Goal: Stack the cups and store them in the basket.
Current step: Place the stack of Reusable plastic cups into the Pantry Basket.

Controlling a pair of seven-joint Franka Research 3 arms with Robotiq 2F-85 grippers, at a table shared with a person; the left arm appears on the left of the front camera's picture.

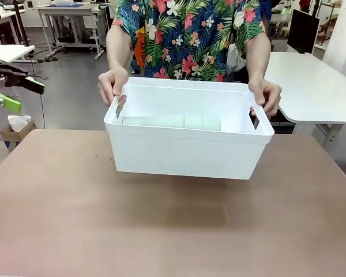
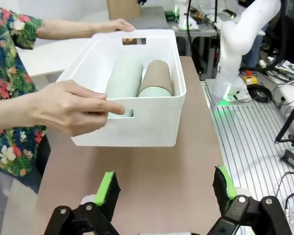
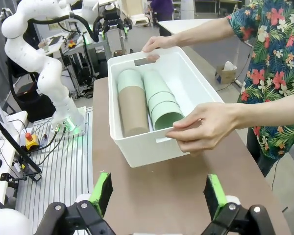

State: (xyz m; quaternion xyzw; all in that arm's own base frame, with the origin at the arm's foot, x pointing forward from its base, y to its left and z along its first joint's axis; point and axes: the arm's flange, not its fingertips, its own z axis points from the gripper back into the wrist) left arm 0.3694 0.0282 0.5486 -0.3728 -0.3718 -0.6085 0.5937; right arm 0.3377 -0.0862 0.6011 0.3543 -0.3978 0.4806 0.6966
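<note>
A person's two hands (image 1: pixel 112 85) hold the white basket (image 1: pixel 184 153) by its end handles over the far half of the brown table; it looks slightly lifted. Inside it the cups lie on their sides in two nested rows. One row is mint green (image 3: pixel 161 100). The other pairs a tan-brown cup (image 3: pixel 133 115) with a mint one. From the front I see the mint row (image 1: pixel 173 121). My left gripper (image 2: pixel 166 185) is open and bare, back from the basket's short end; it hangs at the table's left edge (image 1: pixel 23 95). My right gripper (image 3: pixel 158 190) is open, bare, short of the opposite end.
The bare table top (image 1: pixel 161 231) stretches from the basket to the near edge. A white desk (image 1: pixel 311 86) stands behind on the right. A small box of tissues (image 1: pixel 17 127) sits off the table's far left corner. The right arm's white base (image 2: pixel 235 54) rises beside the table.
</note>
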